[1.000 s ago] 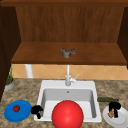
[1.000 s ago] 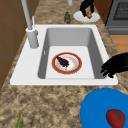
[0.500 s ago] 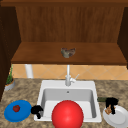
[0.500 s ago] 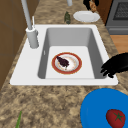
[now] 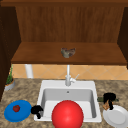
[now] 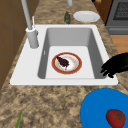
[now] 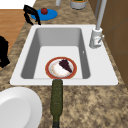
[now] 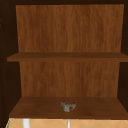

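right hand (image 5: 109,97) drifted up and sinkward off white plate (image 5: 117,118), near counter's front edge | grip on orange-brown bit (image 5: 106,105) beneath it: could not tell | left hand (image 5: 36,109) idle, fingers slack, empty, between blue plate (image 5: 11,117) and sink (image 5: 45,83)

Each hand, left hand (image 5: 37,110) and right hand (image 5: 109,98), is plain matte black, human-shaped.

The scene is lit evenly and softly, with no single light source to be made out. The white sink (image 5: 44,86) is rendered bright, while the wooden cabinet (image 8: 67,30) is darkened toward its side edges. Only faint shadows are cast. Outlines are softened throughout; no glare is seen.
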Motion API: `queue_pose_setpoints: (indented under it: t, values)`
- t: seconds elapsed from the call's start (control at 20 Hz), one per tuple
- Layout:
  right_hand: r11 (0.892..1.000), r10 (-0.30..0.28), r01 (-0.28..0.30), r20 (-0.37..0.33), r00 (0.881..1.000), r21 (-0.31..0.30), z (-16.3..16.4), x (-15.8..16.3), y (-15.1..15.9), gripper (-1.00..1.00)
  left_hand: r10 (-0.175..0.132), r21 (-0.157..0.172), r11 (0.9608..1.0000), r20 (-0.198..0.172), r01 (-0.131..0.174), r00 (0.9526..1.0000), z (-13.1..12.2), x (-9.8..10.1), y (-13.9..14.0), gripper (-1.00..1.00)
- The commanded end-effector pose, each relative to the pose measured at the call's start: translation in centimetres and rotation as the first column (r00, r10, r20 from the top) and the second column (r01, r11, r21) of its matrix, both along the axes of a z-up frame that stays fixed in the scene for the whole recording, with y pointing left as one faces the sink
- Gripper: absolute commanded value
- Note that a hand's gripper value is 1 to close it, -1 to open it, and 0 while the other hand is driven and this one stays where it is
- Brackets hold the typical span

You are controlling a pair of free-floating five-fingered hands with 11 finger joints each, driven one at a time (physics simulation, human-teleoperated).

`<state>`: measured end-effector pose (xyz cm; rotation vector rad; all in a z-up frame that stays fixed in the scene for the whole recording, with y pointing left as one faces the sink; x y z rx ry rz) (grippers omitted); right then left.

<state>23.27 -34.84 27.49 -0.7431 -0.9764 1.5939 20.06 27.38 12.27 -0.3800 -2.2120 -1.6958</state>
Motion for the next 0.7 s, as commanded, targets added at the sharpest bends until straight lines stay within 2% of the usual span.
queue_pose_setpoints:
  t: [0.0, 0.35, 0.65]
  values:
    - [0.997, -0.062, 0.062, -0.001, 0.998, 0.037, 2.9, -1.1, 0.9, 1.00, 0.000, 0.000, 1.0000, 0.000, 0.000, 1.0000, 0.0, 0.0, 0.0, 0.00]
    - [0.997, -0.053, 0.052, 0.005, 0.999, 0.064, 8.5, -4.3, 2.0, 1.00, 0.000, 0.000, 1.0000, 0.000, 0.000, 1.0000, 0.0, 0.0, 0.0, 0.00]
    - [0.997, -0.044, 0.043, 0.005, 0.999, 0.065, 13.2, -7.1, 3.5, 1.00, 0.000, 0.000, 1.0000, 0.000, 0.000, 1.0000, 0.0, 0.0, 0.0, 0.00]
